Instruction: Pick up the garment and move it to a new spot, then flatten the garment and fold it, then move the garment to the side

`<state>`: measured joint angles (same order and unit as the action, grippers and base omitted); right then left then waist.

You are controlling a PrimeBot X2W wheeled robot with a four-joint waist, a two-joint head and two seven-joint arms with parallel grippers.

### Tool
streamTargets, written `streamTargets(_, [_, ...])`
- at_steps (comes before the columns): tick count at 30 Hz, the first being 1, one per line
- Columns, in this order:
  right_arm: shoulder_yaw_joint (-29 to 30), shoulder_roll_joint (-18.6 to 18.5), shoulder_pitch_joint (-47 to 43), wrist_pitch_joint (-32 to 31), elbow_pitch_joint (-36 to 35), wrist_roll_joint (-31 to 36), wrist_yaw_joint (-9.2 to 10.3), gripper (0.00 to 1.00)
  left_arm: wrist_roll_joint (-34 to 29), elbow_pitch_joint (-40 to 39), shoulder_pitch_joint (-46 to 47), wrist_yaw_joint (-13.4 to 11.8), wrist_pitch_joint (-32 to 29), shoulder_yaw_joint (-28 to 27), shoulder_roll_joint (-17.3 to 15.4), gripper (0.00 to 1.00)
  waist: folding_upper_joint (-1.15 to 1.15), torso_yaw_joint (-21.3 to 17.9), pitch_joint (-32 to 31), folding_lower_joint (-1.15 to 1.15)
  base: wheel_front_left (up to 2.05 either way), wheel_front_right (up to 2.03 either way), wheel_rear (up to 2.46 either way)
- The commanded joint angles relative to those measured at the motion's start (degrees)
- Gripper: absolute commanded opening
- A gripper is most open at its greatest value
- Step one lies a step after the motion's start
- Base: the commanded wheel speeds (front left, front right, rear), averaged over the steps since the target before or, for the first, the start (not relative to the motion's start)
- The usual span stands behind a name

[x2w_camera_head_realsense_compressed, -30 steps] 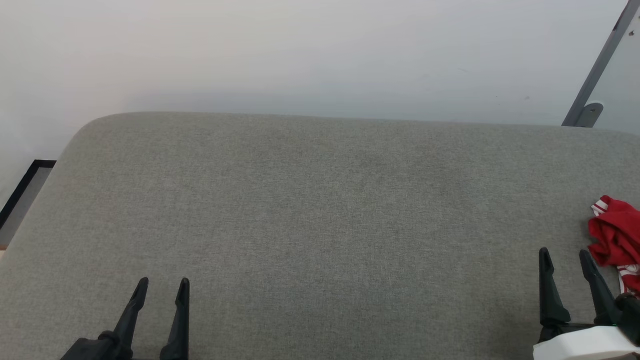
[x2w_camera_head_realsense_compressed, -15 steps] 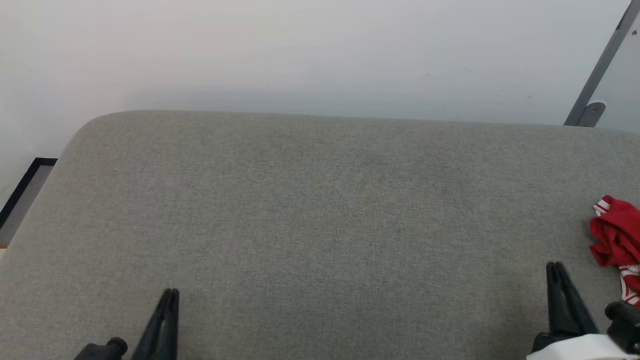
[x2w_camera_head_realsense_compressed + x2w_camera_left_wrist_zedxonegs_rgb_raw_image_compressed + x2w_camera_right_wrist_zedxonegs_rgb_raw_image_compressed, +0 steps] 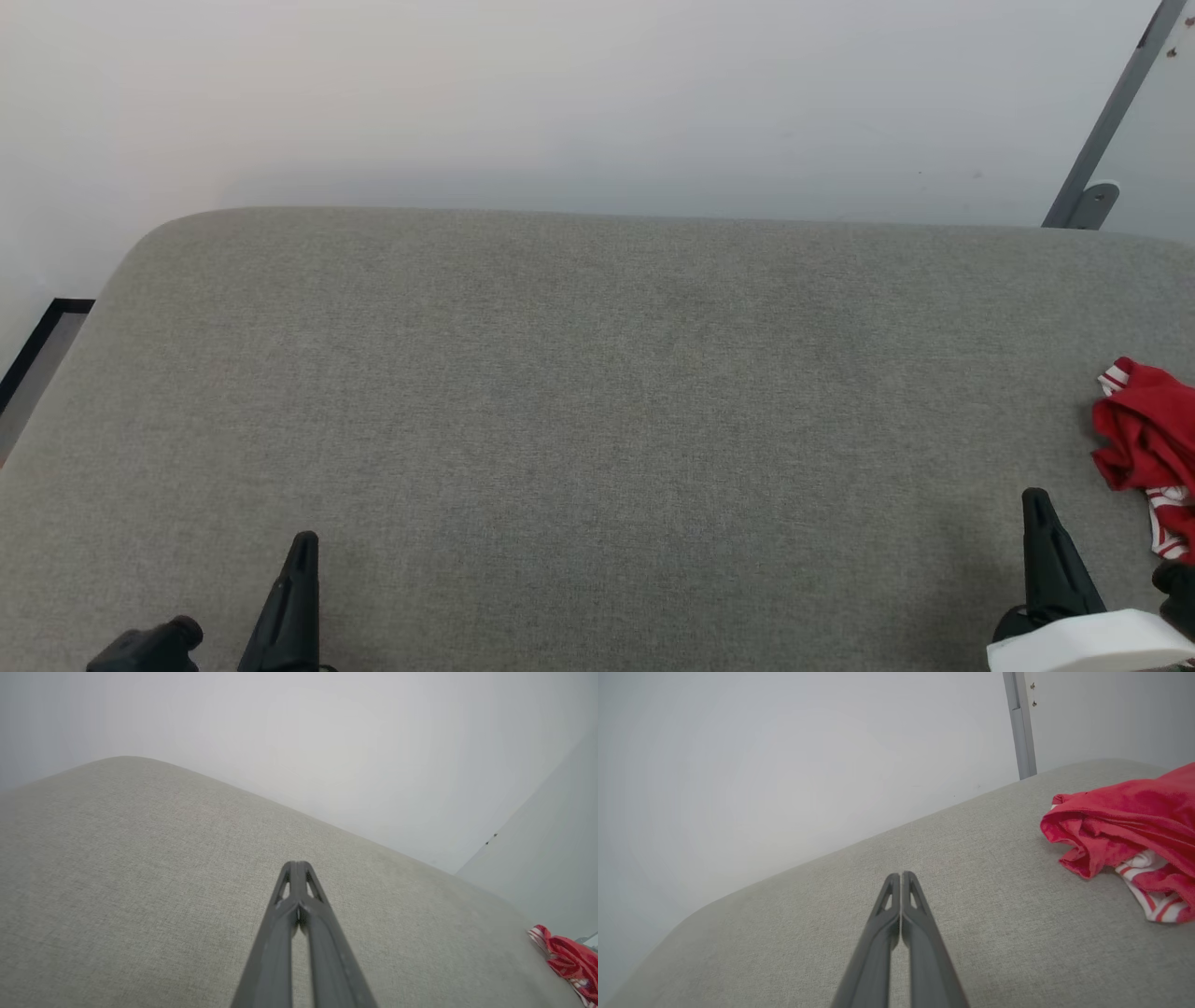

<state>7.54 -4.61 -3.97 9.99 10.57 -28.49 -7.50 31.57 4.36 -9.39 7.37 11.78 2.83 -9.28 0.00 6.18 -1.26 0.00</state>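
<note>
Crumpled garment (image 3: pixel 1144 437) on grey cushion (image 3: pixel 597 392), R edge, near R gripper (image 3: pixel 1035 498)

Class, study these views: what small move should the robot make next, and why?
Probably open the right gripper and reach rightward to the garment: its jaws are shut and empty, while the garment lies crumpled on the cushion beside it.

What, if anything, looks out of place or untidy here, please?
The garment lies crumpled in a heap on the grey cushion, to the robot's right, striped trim poking out beneath the red; nothing else stands out.
</note>
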Motion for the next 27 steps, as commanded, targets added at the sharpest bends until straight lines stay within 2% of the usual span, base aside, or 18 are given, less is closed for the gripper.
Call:
streamTargets(1, [0.0, -0.2, 1.8, -0.8, -0.6, -3.2, 0.00, 0.00, 3.2, -0.2, 2.1, 0.0, -0.7, -0.6, -0.2, 0.00, 0.00, -0.1, 0.0, 0.00, 0.00, 0.00, 0.00])
streamTargets(5, [-0.1, 0.0, 2.4, -1.9, -0.4, -7.7, 0.00, 0.00, 7.7, 0.6, 3.2, 0.0, -1.7, -0.9, 0.0, 0.00, 0.00, -0.4, 0.1, 0.00, 0.00, 0.00, 0.00])
streamTargets(27, [-0.4, 0.5, 4.8, -6.2, 0.7, -23.9, 0.00, 0.00, 23.9, 3.1, 6.9, 0.1, -5.7, -2.4, 1.1, 0.00, 0.00, -1.6, 0.4, 0.00, 0.00, 0.00, 0.00])
